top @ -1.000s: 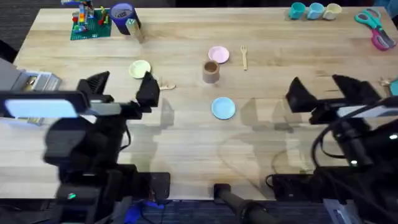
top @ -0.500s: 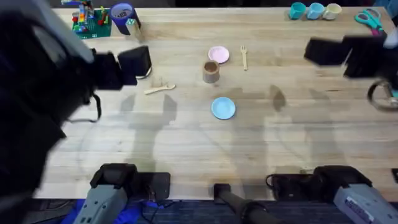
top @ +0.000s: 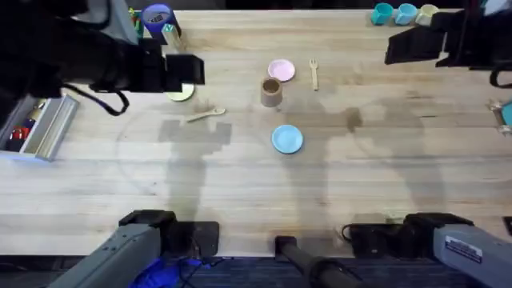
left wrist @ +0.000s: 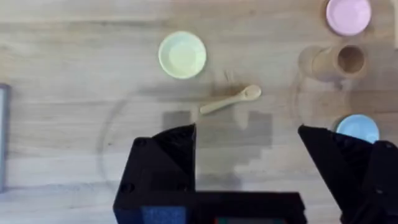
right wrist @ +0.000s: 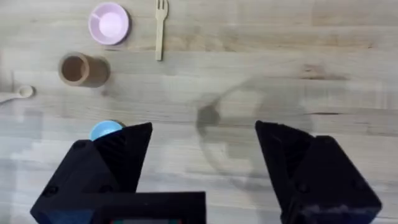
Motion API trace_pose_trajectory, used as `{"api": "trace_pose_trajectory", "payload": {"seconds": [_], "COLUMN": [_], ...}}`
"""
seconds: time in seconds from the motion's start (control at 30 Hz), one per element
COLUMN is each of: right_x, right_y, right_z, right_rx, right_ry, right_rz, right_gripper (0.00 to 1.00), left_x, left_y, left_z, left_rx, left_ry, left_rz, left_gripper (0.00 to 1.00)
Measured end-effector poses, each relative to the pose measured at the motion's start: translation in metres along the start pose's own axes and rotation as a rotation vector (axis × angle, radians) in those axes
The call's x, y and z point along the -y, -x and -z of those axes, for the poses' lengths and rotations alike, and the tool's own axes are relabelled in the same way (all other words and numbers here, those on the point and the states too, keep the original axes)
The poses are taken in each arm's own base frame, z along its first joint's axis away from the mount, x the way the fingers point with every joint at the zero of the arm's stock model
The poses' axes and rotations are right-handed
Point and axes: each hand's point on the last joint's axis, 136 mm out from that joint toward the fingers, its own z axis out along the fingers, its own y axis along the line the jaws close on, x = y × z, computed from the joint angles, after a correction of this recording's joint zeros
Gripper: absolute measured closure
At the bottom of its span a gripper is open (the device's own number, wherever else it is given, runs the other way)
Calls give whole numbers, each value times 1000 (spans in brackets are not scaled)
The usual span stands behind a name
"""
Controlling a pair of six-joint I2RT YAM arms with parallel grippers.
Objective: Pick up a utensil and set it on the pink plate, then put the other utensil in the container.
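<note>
Fork (top: 314, 74) lies flat on the counter (top: 360, 184) just beside pink plate (top: 281, 70); spoon (top: 206, 115) well apart from cup (top: 271, 92). Both judged light, stiff, thin; best pinched mid-handle. Left pincer (left wrist: 249, 163) and right pincer (right wrist: 202, 158) held open, empty

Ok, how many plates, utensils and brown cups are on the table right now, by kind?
Plates: 3: pink plate, blue plate, yellow-green plate
Utensils: 2: wooden fork, wooden spoon
Brown cups: 1: container
Total: 6
</note>
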Motion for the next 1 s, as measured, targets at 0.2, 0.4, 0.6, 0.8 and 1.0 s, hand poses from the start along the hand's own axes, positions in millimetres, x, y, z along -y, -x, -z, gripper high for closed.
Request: {"api": "trace_pose_trajectory", "payload": {"seconds": [0.2, 0.4, 0.6, 0.8, 1.0], "right_x": [0, -4, -13, -43, -61], "right_y": [-1, 18, 42, 69, 85], "right_z": [-4, -4, -2, -23, -68], "right_rx": [-16, 61, 122, 80, 22], "right_ry": [0, 25, 33, 37, 15], "right_rz": [-5, -32, -10, 68, 104], "right_gripper": [5, 5, 5, 5, 6], "left_x": [0, 0, 0, 0, 0], "left_y": [-9, -9, -9, -9, -9], "left_z": [-16, -16, -16, -16, -16], "left_rx": [-83, -83, -83, -83, -83], "left_ry": [-6, -7, -6, -7, -7], "left_rz": [7, 7, 7, 7, 7], "left_gripper": [7, 7, 8, 8, 8]}}
